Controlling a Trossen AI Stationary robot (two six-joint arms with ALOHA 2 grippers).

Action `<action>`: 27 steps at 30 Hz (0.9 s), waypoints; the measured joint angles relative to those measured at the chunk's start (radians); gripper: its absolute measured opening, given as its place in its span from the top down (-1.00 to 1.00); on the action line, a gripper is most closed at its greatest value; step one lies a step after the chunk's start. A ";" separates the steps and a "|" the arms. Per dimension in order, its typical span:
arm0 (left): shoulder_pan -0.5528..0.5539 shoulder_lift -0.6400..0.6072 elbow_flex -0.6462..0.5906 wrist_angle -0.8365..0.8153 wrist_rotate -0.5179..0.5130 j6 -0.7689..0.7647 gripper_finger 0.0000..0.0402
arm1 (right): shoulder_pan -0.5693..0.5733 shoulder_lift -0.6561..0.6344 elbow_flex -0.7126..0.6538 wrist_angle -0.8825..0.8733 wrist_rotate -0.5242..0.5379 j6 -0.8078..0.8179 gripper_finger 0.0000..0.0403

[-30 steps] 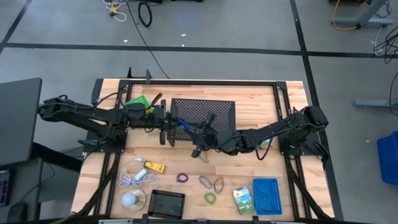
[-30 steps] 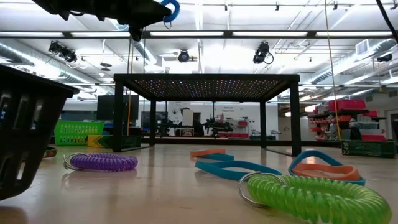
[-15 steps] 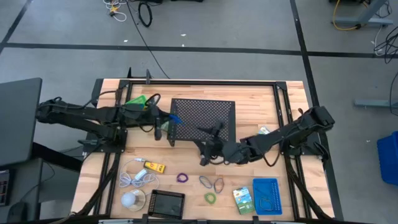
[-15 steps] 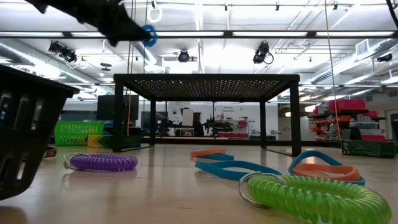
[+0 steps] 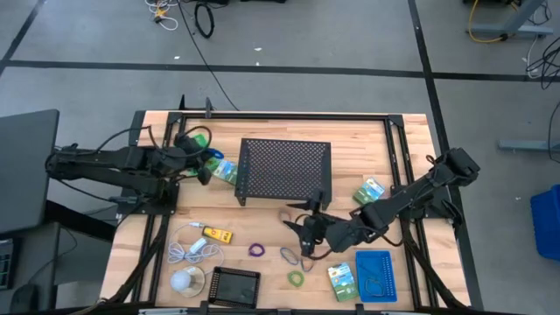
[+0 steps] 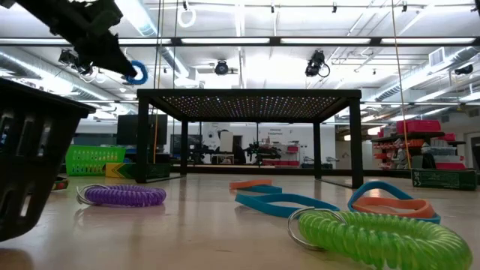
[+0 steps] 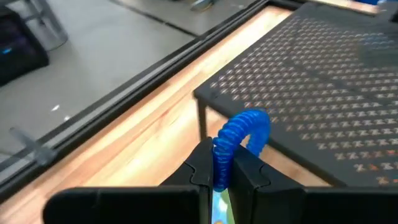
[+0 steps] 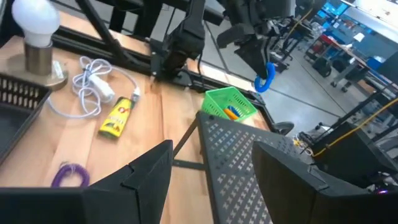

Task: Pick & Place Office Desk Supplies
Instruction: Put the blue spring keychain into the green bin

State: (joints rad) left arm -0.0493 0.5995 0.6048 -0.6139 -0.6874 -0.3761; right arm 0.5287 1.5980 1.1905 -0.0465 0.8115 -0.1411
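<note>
My left gripper (image 5: 208, 163) is at the table's left, beside the green basket (image 5: 194, 140), shut on a blue coiled loop (image 7: 244, 129), which also shows as a blue loop (image 6: 136, 73) high above the table in the low view. My right gripper (image 5: 300, 238) stands open and empty above the near middle, over the grey and orange loops (image 5: 297, 256). A purple loop (image 5: 256, 250) and a green loop (image 5: 296, 278) lie flat on the wood. The yellow block (image 5: 217, 234) lies at the near left. Green-blue packets (image 5: 343, 280) (image 5: 370, 191) (image 5: 224, 169) lie about. My left gripper pinches one end of the blue loop's arc (image 7: 221, 163) between its two fingers (image 7: 202, 169). The fingers point toward the table's right, slanting a little down. The rest of the coil curves out beyond the fingertips, lifted clear of the table and the shelf.
A black mesh shelf (image 5: 286, 166) stands at the far middle. A blue tray (image 5: 375, 276) sits near right, a black tray (image 5: 234, 286) near left. A white cable (image 5: 194, 245) and a white bulb (image 5: 184, 280) lie near left.
The grippers have drawn apart. My left gripper has gone from the shelf's left edge toward the table's left edge, taking the blue loop with it, still lifted. My right gripper has swung from beside the shelf toward the table's near edge, above the loops.
</note>
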 joint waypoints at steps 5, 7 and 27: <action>0.043 0.007 0.000 -0.152 -0.056 -0.122 0.88 | 0.032 -0.032 -0.065 0.085 -0.005 0.001 -0.15; 0.069 0.010 0.000 -0.211 -0.043 -0.174 0.88 | 0.048 -0.047 -0.103 0.127 -0.008 -0.003 -0.15; 0.369 0.353 0.000 -0.257 0.113 -0.261 0.88 | 0.134 -0.123 -0.298 0.321 -0.003 -0.024 -0.15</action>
State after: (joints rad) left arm 0.3199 0.9525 0.6044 -0.8708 -0.5744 -0.6375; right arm 0.6628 1.4746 0.8928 0.2745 0.8089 -0.1654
